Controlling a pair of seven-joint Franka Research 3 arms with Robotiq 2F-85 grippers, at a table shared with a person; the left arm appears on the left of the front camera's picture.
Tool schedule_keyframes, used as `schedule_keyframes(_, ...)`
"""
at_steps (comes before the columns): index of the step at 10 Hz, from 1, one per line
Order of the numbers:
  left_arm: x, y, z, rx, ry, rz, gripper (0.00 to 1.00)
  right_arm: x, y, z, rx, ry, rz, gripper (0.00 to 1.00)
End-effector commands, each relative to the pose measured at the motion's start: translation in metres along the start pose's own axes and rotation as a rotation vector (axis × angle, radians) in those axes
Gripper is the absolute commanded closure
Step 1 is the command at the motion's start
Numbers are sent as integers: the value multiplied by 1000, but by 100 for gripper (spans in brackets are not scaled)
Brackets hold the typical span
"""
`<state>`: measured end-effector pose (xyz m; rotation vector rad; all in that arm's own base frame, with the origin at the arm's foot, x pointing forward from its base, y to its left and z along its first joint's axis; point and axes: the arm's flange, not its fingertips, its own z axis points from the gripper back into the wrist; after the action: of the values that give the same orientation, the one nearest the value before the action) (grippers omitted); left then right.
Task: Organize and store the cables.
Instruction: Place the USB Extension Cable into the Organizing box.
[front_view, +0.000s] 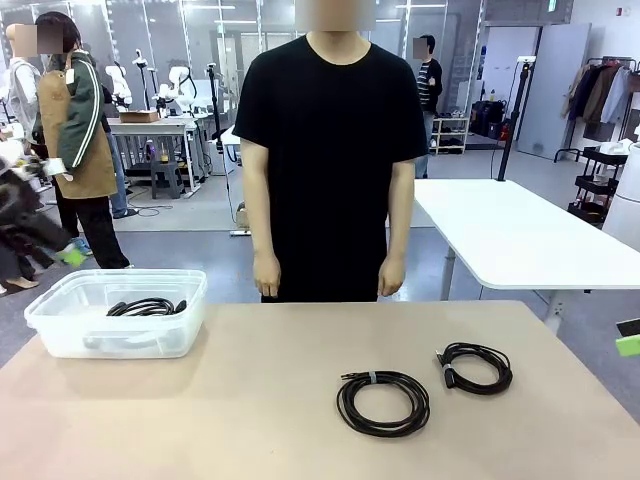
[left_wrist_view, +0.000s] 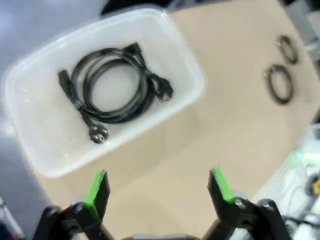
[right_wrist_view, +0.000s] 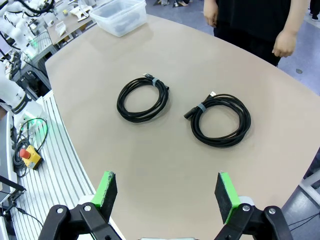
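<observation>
Two black coiled cables lie on the tan table: a larger coil near the middle front and a smaller coil to its right. From the right wrist they appear as one coil and another coil, well beyond my open right gripper. Two more coiled cables with plug ends lie inside the clear plastic bin. My left gripper hangs open high above the table beside the bin, holding nothing. The two table coils show far off in the left wrist view.
A person in a black shirt stands at the far edge, hands hanging at the sides. A white table stands behind on the right. In the right wrist view a yellow emergency-stop box sits on the ribbed base beside the table edge.
</observation>
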<state>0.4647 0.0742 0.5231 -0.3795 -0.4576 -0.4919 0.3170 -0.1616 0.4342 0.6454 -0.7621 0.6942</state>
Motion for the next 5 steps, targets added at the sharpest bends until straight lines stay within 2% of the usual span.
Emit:
schedule_keyframes(1,-59,-5,16,-67,-90,-135,0,0,-1,-1,0,-21,13,0)
schedule_keyframes(3,-97,3,22,-74,-104,-269,0,0,-1,-1,0,-21,13,0)
schedule_keyframes(4,-108,7,26,-110,-115,-339,0,0,-1,-1,0,-21,13,0)
schedule_keyframes(5,-119,10,31,-194,-140,-412,0,0,-1,-1,0,-21,13,0)
